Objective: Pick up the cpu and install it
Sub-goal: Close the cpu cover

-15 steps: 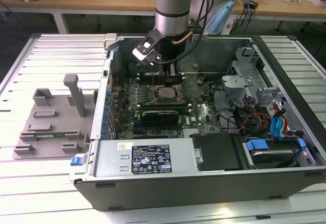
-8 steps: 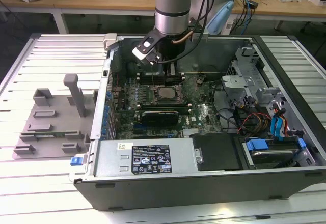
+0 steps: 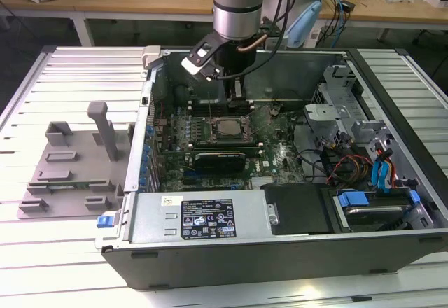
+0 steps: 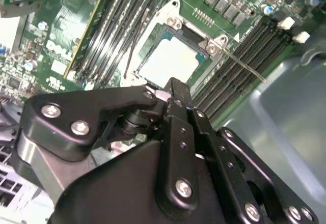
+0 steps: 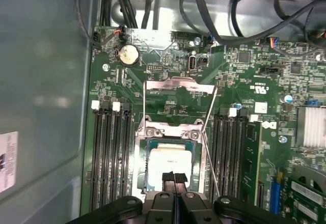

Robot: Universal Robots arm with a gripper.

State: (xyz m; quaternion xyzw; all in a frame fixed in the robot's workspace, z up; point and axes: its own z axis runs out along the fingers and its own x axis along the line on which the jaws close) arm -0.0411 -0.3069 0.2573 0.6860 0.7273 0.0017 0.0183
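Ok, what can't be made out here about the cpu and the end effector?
First wrist view: the end effector covers one edge of the cpu; contact cannot be told.
Second wrist view: the end effector's body hides one cpu corner.
Exterior view: the cpu is too small to tell whether it sits flat.

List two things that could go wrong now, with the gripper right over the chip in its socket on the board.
1. The gripper, its fingertips together, sits just over the chip lying in the socket; a push off-centre could tilt or scratch it.
2. The thin lever and the open metal frame stand close beside the gripper; a sideways move might snag them.
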